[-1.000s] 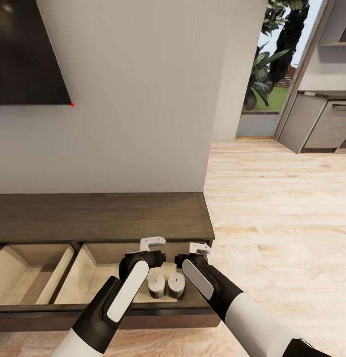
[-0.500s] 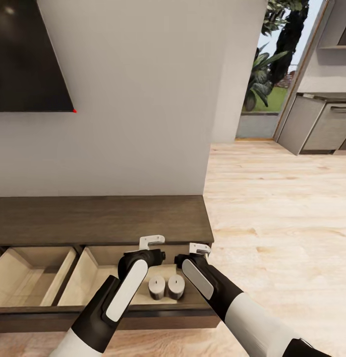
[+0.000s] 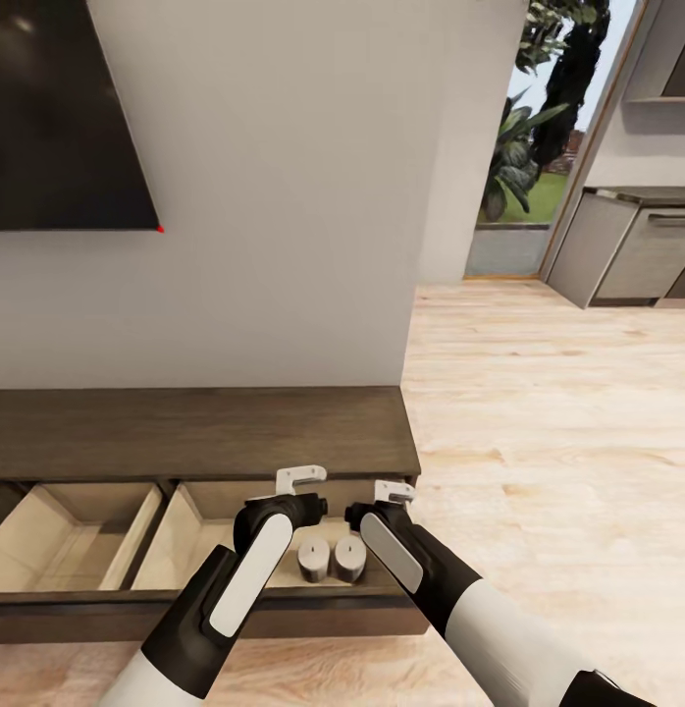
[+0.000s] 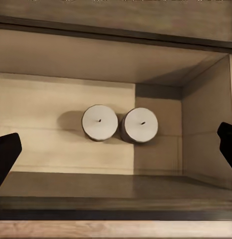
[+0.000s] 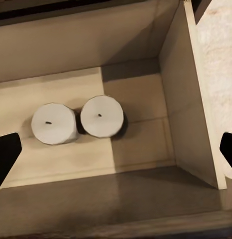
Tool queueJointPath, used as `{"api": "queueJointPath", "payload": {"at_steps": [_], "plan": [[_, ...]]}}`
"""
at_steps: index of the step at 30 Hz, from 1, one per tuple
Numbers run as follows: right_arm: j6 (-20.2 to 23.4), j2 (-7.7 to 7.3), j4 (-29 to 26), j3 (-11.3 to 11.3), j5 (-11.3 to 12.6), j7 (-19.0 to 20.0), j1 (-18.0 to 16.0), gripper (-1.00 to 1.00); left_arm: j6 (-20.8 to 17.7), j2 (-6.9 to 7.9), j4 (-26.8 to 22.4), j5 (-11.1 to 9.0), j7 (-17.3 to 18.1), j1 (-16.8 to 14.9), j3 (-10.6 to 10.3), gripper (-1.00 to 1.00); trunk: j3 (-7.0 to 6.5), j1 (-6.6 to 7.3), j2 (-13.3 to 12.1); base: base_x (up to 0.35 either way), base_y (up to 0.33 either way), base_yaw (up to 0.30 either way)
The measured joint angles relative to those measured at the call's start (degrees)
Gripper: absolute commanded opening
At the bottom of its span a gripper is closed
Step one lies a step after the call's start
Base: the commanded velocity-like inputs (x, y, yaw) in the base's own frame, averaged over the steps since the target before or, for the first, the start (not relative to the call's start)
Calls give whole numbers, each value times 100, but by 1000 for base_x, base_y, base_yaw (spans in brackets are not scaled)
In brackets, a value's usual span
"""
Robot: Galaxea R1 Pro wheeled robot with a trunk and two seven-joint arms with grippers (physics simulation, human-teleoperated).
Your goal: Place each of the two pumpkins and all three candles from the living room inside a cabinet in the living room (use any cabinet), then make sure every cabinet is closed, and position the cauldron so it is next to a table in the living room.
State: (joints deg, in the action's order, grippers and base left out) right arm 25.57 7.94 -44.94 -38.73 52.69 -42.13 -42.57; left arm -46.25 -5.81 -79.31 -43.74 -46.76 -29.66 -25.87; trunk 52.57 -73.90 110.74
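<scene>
Two candles [image 3: 332, 558] upright, touching, in open cabinet [image 3: 200, 432] drawer. Both grippers' fingers spread, empty. Withdraw arms straight before pushing drawer shut.

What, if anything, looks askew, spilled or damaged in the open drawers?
Nothing stands out. Two stubby pale grey-white candles stand upright, side by side, on the beige floor of the long dark-brown wooden cabinet's open right-hand drawer. Nothing looks tipped or broken.
</scene>
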Motion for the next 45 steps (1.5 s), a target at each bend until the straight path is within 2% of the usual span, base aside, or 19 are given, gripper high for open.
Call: {"api": "queueJointPath", "payload": {"at_steps": [6,25,31,45], "plan": [[-14,-5,-54,4,-7,0,0,100,0,0,-1,0,6,0,11,100,-108,131,-241,-146,39,0],[-41,-2,-85,-4,-12,43,1,100,0,0,0,0,7,0,15,100,-449,550,-1003,-8,2,0],[-62,-5,-161,-21,-17,41,0,100,0,0,-1,0,7,0,18,100,-556,679,-1244,-209,52,7],[-92,-9,-228,-37,-17,39,0,100,0,0,-9,-1,5,0,11,100,-846,989,-1805,-24,4,162]]}}
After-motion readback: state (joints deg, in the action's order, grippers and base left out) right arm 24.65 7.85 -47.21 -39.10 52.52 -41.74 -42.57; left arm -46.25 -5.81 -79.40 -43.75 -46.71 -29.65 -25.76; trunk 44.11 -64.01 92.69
